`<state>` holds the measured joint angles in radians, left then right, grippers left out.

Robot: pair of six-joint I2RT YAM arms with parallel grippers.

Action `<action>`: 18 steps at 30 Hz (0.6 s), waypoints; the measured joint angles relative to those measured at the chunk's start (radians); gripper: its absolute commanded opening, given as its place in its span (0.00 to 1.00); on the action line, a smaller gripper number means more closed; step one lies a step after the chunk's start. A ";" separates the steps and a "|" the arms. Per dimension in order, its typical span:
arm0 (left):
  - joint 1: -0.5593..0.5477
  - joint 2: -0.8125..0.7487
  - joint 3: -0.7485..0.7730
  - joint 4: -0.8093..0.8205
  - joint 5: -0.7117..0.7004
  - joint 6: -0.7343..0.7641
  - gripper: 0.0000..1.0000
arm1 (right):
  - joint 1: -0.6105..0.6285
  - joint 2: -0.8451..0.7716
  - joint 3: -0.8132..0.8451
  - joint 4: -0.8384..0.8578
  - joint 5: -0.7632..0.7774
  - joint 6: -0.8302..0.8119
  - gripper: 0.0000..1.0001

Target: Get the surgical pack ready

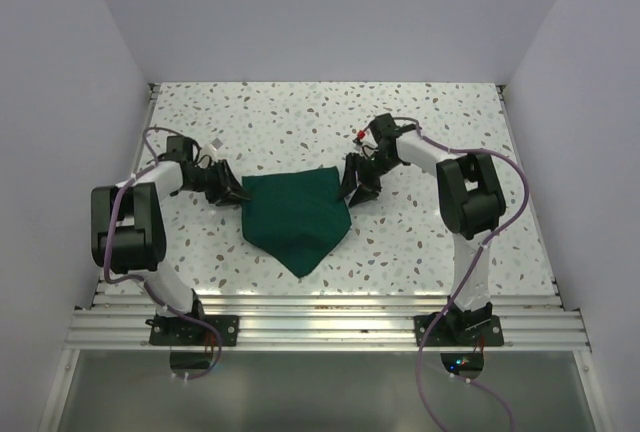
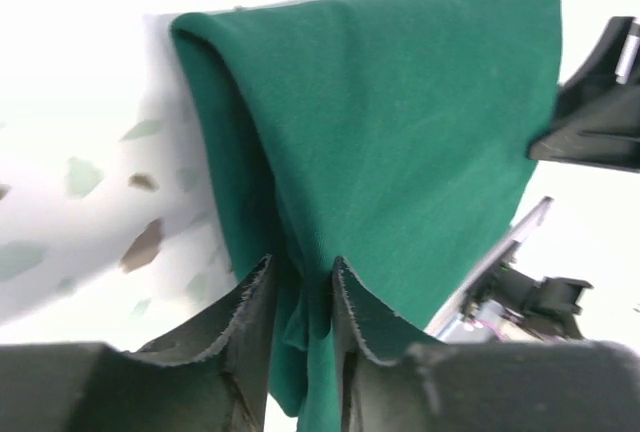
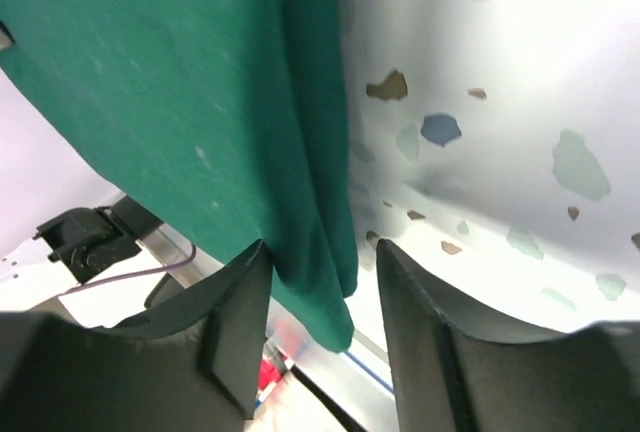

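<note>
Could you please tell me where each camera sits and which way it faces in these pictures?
Top external: above and behind the bases, looking down on the table; left arm and right arm show whole.
Left wrist: on the left arm, looking along the left gripper shut on the green cloth.
Right wrist: on the right arm, looking along the open right gripper at that cloth's edge.
Shared: all three show the green cloth.

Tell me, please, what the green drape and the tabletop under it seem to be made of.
The green drape looks like matte woven cloth, perhaps cotton: it folds softly, pleats in the wrist views, and shows pale lint specks. The tabletop looks like smooth terrazzo or a laminate printed to imitate it: white with scattered grey, brown and blue chips; which, I cannot tell.
</note>
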<state>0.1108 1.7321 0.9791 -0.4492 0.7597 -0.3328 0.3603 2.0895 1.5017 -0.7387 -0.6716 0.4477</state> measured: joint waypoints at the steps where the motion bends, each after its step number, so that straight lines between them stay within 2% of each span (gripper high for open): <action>1: 0.000 -0.009 0.002 -0.015 -0.020 0.007 0.33 | 0.000 0.000 0.000 -0.010 0.000 -0.004 0.52; 6: 0.000 -0.031 -0.008 -0.036 -0.058 0.026 0.30 | 0.001 -0.001 -0.016 -0.026 -0.021 -0.018 0.52; 9: 0.002 -0.029 -0.049 -0.026 -0.053 0.026 0.30 | 0.003 -0.015 -0.082 -0.005 -0.047 -0.003 0.52; 14: 0.013 -0.028 -0.083 -0.018 -0.024 0.020 0.30 | 0.023 -0.024 -0.180 0.072 -0.095 0.072 0.52; 18: 0.016 -0.034 -0.101 -0.008 -0.009 0.018 0.30 | 0.038 -0.016 -0.158 0.134 -0.117 0.145 0.52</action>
<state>0.1272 1.6981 0.8780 -0.4568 0.7509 -0.3149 0.3985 2.0731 1.3434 -0.6048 -0.7887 0.5922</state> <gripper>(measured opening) 0.300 0.523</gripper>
